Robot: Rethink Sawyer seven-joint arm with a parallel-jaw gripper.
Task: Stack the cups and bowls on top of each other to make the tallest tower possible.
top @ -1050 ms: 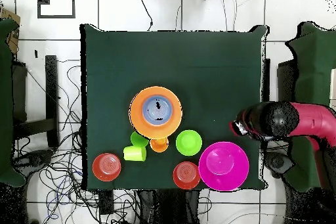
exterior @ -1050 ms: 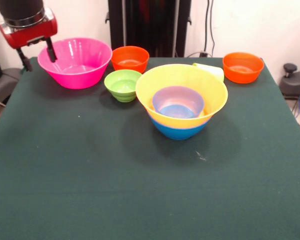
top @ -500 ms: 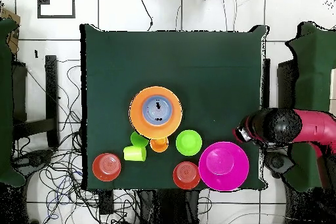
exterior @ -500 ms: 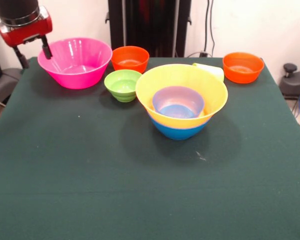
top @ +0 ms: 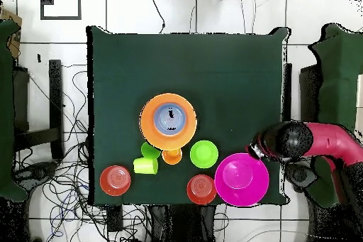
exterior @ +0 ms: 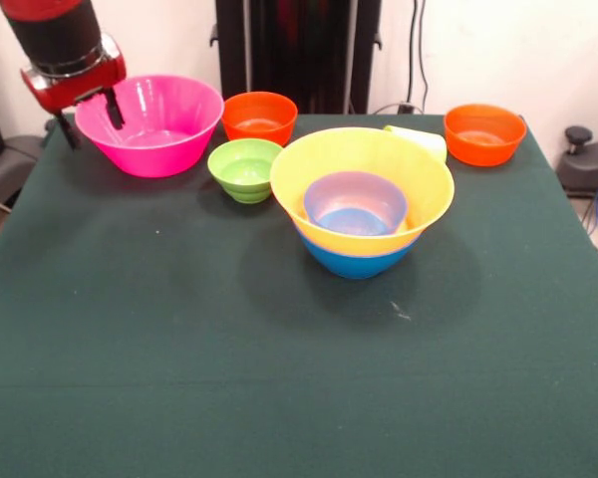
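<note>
No writing can be read anywhere. The jaws (exterior: pixel 90 119) stand apart, straddling the rim of the large pink bowl (exterior: pixel 151 124) at its 9 o'clock side in the front view, one finger (exterior: pixel 112 108) inside and one outside. The tower (exterior: pixel 362 204), a yellow-orange bowl nested in a blue one with a small blue bowl inside, sits mid-surface. At the tower's 10 o'clock are a green bowl (exterior: pixel 244 168) and an orange bowl (exterior: pixel 259 117); another orange bowl (exterior: pixel 483 132) is at its 2 o'clock. A lime-yellow cup (exterior: pixel 419 139) lies on its side behind the tower. The surface (exterior: pixel 179 349) is covered in dark green cloth; cables trail over the tiled floor (top: pixel 64 175).
</note>
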